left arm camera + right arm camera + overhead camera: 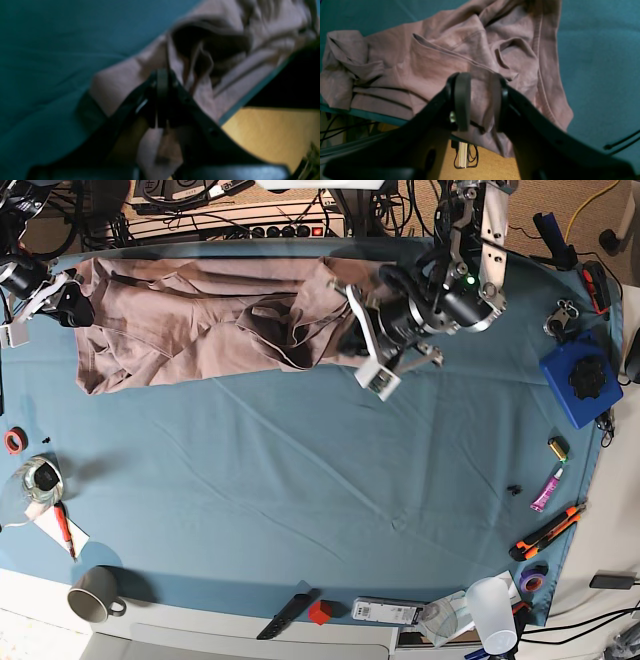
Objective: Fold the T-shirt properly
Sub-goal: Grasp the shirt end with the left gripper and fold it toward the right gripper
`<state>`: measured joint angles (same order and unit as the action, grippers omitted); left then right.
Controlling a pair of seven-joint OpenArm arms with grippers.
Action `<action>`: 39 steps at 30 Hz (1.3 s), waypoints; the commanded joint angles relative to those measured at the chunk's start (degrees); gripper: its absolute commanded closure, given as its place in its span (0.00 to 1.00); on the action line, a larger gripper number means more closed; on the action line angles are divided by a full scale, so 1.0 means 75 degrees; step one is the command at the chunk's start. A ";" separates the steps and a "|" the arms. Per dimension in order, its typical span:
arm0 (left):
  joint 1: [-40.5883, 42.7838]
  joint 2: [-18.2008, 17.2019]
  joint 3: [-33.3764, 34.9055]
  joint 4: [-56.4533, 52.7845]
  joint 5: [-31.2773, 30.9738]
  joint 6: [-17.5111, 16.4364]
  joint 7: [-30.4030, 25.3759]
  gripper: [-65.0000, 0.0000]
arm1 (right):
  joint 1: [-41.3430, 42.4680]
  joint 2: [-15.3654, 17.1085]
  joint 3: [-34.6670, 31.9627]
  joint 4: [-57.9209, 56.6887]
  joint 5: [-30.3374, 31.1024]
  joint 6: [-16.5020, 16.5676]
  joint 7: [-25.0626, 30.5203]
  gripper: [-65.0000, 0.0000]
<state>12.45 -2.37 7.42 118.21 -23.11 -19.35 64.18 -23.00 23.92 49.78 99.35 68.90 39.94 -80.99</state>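
The blue-teal table cloth (300, 510) carries the T-shirt (190, 320), which lies crumpled along its far edge. The left gripper (162, 87) is clamped on a fold of the shirt's fabric at one end, while at the other the right gripper (480, 100) hovers with jaws parted over the cloth, gripping nothing.

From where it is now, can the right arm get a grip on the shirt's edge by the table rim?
Probably yes. The right gripper hangs open directly over the T-shirt, its fingers straddling a fold near the table edge, with nothing between pads and cloth. The left gripper is closed on the shirt's other end.
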 commanded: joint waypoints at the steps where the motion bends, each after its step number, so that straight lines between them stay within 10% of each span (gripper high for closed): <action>1: -0.0023 0.0041 0.0009 0.0070 -0.0050 -0.0020 -0.0166 1.00 | 0.0020 0.0195 0.0079 0.0111 0.0119 0.0008 0.0132 0.75; 12: 0.0012 0.0041 0.0041 -0.0755 0.0539 -0.0017 -0.0163 1.00 | 0.0023 0.0195 0.0079 0.0111 0.0122 0.0008 0.0132 0.75; 23: 0.0012 0.0411 0.0769 -0.0796 -0.0597 -0.0023 -0.0224 1.00 | 0.0023 0.0195 0.0079 0.0111 0.0125 0.0008 0.0132 0.75; 31: -0.0012 0.1037 0.2786 -0.0799 0.0810 0.0315 -0.0682 1.00 | 0.0023 0.0195 0.0079 0.0111 0.0122 0.0008 0.0132 0.75; 39: -0.0003 0.1090 0.2774 -0.0385 0.1781 0.0740 0.0052 1.00 | 0.0026 0.0245 0.0082 0.0111 0.0784 0.0008 0.0132 0.75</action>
<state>12.82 5.06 28.25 114.13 -9.47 -13.47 65.34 -23.03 24.12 49.76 99.35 73.65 39.94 -80.99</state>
